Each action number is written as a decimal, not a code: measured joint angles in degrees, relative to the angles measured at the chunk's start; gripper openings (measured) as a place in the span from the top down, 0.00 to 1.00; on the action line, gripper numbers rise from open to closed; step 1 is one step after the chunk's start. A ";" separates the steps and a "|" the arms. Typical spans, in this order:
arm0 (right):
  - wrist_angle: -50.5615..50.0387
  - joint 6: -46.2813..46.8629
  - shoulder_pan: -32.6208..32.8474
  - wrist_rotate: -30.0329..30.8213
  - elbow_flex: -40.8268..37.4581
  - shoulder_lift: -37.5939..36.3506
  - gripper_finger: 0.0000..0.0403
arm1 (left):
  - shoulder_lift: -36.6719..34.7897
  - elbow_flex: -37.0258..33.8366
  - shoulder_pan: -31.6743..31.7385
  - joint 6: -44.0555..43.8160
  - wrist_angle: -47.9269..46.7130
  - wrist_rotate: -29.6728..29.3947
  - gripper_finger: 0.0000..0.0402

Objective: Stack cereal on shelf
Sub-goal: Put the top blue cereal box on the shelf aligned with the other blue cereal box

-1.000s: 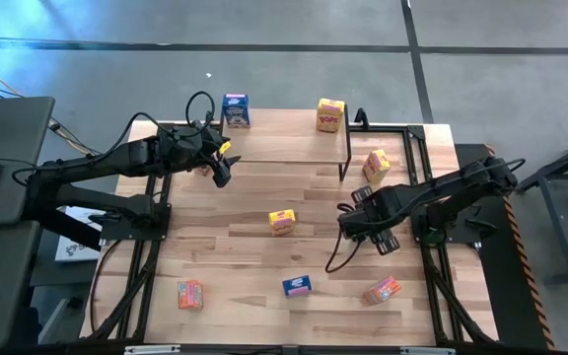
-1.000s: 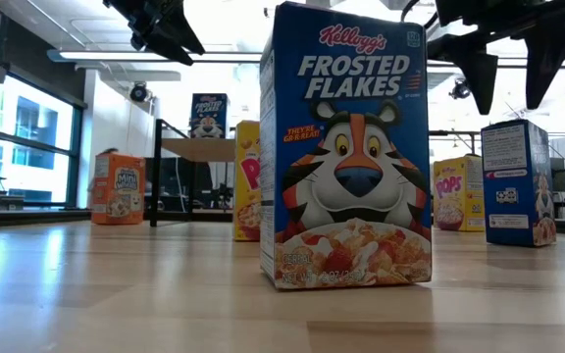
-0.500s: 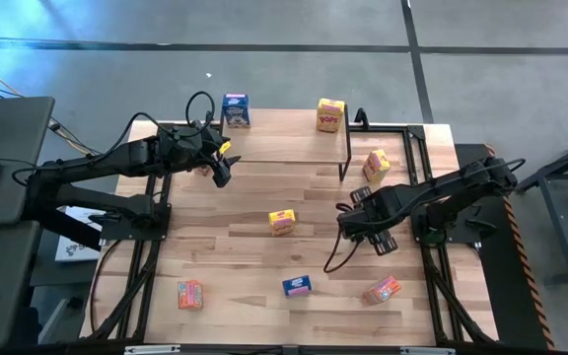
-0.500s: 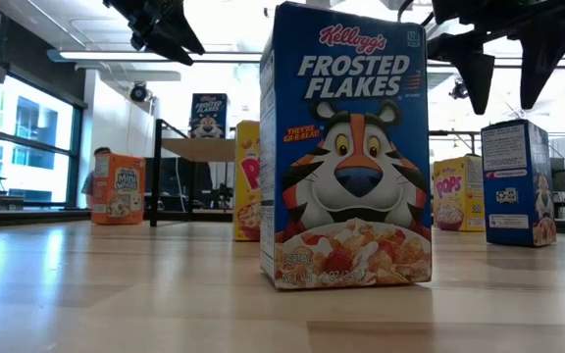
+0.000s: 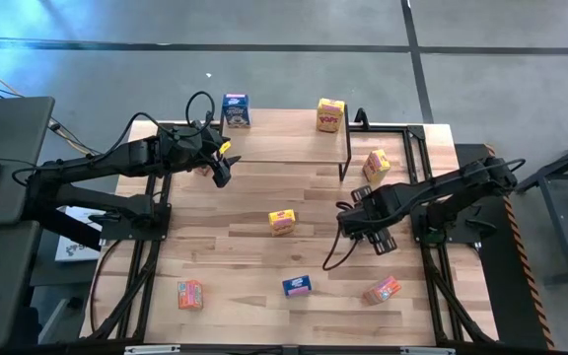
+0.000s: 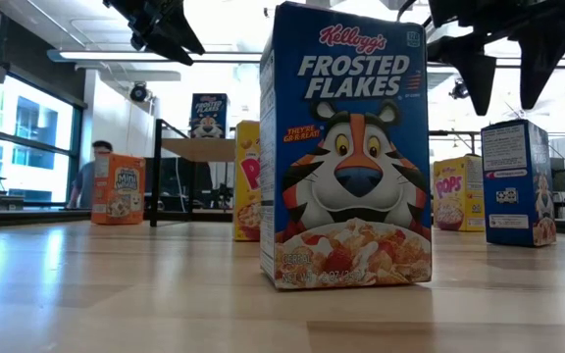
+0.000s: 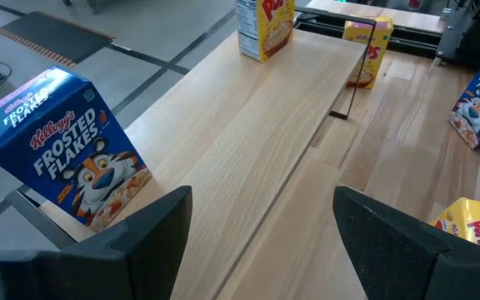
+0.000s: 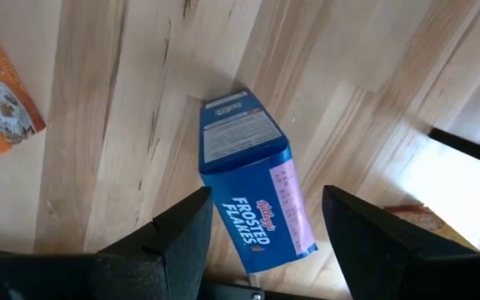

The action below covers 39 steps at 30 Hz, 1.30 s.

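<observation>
The shelf (image 5: 284, 138) stands at the table's far middle. A blue cereal box (image 5: 235, 110) stands on its far left corner and a yellow one (image 5: 330, 114) on its far right. My left gripper (image 7: 261, 204) hovers open over the shelf's left end (image 5: 222, 170). My right gripper (image 8: 265, 208) is open, pointing down just above a third upright blue box (image 8: 252, 183), one finger to each side and clear of it (image 6: 518, 181). In the high view my right arm (image 5: 361, 225) hides that box.
Loose boxes stand on the table: yellow ones right of the shelf (image 5: 377, 165) and at the centre (image 5: 282, 222), a blue one near the front (image 5: 297, 286), and orange-red ones at the front left (image 5: 190, 294) and front right (image 5: 383, 290). A person (image 6: 88, 175) stands in the room behind.
</observation>
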 joint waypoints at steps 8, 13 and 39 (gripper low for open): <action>0.49 -0.82 0.02 0.03 -2.76 0.42 0.45 | 0.00 -0.02 0.02 0.02 0.00 0.00 0.30; 0.08 0.25 0.09 0.65 -4.82 0.20 0.45 | 0.00 -0.02 0.02 0.02 0.01 0.00 0.30; 1.01 0.81 0.00 -1.03 -5.07 -0.24 0.45 | 0.00 -0.02 0.02 -0.52 0.00 -0.02 0.30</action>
